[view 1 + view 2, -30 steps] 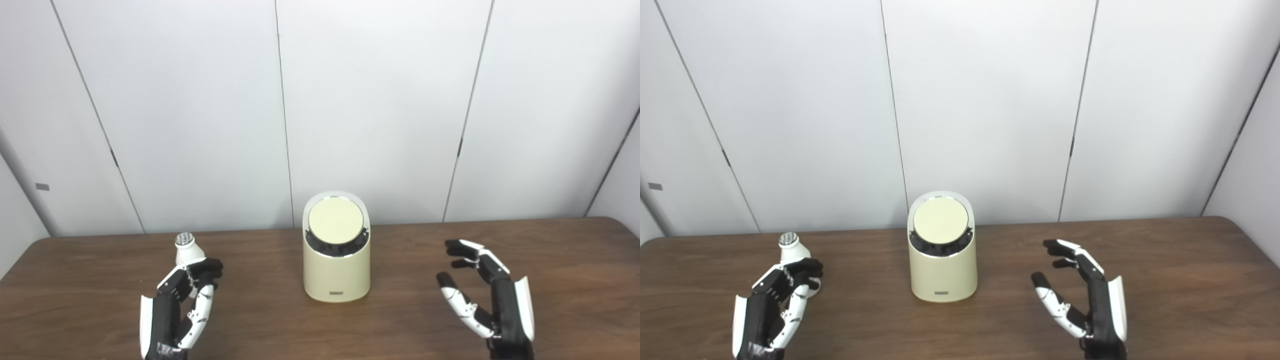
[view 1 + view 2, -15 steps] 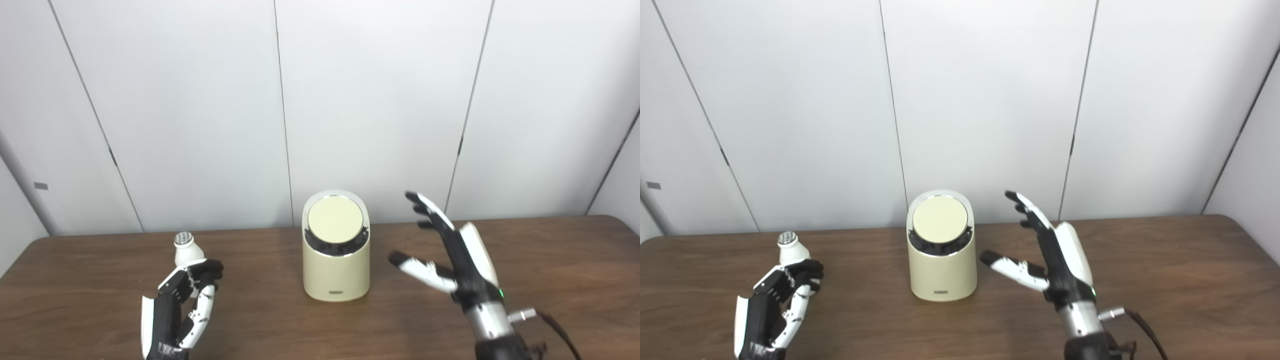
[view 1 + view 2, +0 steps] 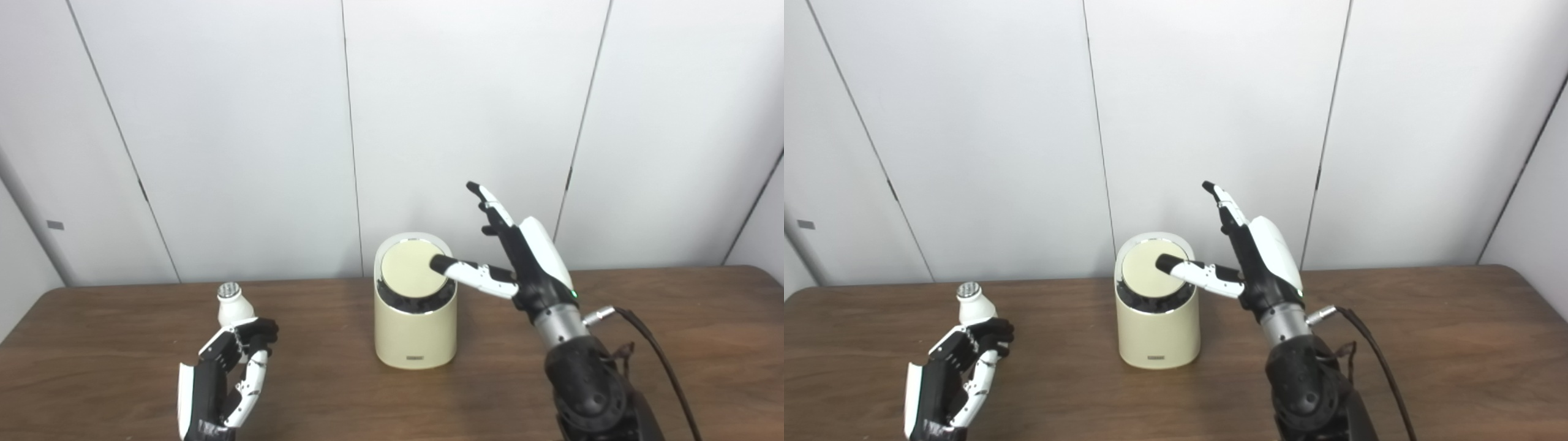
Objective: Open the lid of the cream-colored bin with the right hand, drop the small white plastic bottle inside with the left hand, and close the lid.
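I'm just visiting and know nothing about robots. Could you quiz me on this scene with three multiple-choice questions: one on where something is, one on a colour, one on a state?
1. Where does the small white bottle stand?
A. Inside the bin
B. On the table, just beyond the left hand
C. In the right hand

2. What colour is the bin?
A. Cream
B. Blue
C. Black

3. How is the bin's lid now?
A. Swung fully open
B. Lying on the table
C. Closed, with the right hand reaching its thumb over it

Answers: 1 B, the bottle stands upright on the wooden table behind the left hand. 2 A, its body is pale cream. 3 C, the round lid sits flat in its rim under the thumb.
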